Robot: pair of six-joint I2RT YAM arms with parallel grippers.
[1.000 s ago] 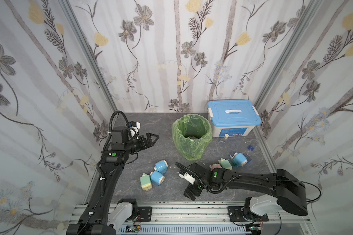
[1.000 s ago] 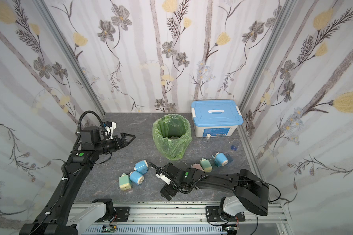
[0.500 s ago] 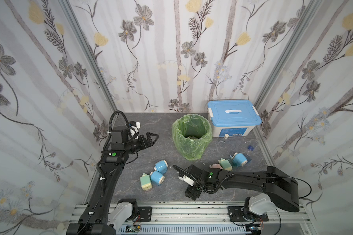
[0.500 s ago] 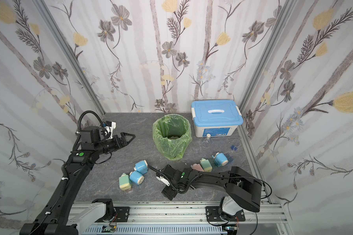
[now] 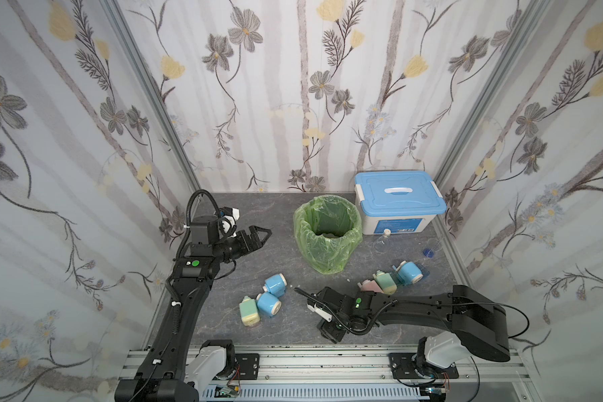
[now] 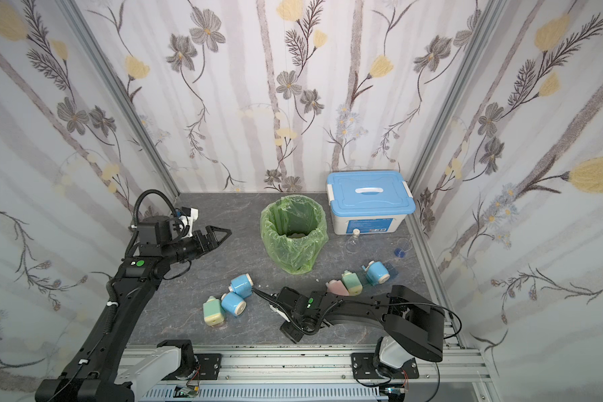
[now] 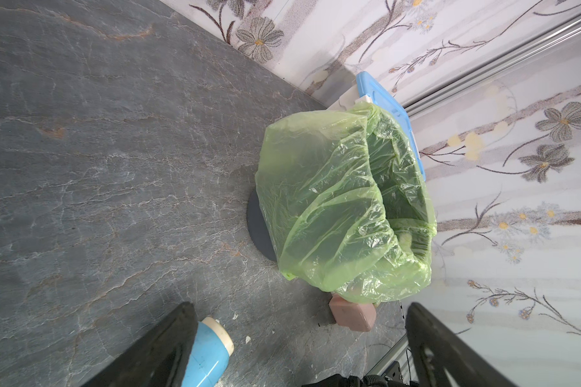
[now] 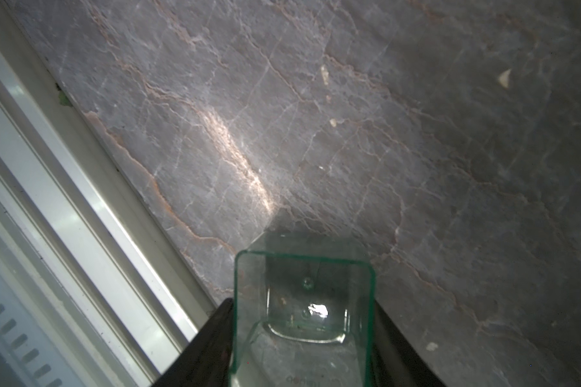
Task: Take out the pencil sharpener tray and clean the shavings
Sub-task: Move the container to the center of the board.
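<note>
Right arm has drawn back toward the front rail and its claw has narrowed. The right gripper [image 8: 302,303] now clamps the clear tray [image 8: 304,335] by its side walls, low over the table [image 8: 416,167]. Shavings [image 8: 503,78] lie as whitish flecks scattered on the table beyond the tray, with a few specks inside it. Left gripper [image 5: 260,235] hangs spread wide and empty, near the green-lined bin [image 5: 314,257].
</note>
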